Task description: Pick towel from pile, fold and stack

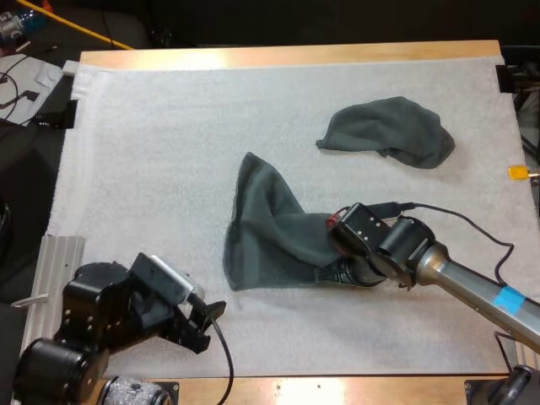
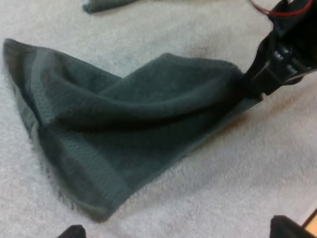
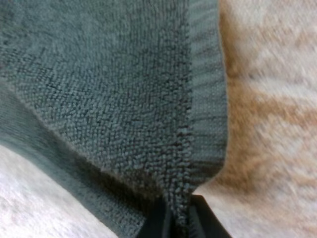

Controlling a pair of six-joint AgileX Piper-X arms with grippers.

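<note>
A dark grey-green towel [image 1: 270,232] shows rough, matt looped terry with a flatter woven hem band, lying on a white mat [image 1: 169,152] of fuzzy, fibrous, matt material. At two o'clock on the mat, a crumpled towel [image 1: 388,131] is the same soft cloth. The table [image 1: 287,56] edge at twelve o'clock is smooth pale wood with a slight sheen. The right gripper [image 3: 179,220] is matt black; its arm [image 1: 468,283] is satiny grey metal.

You have a wooden bench [image 1: 287,56] covered almost edge to edge by a white mat [image 1: 169,152]; bare wood shows along the far and near sides. A ribbed metal plate [image 1: 61,261] sits at the mat's near left. Beyond the far side it is dark, and a yellow cord [image 1: 76,25] crosses there. Light is even, shadows soft.
</note>
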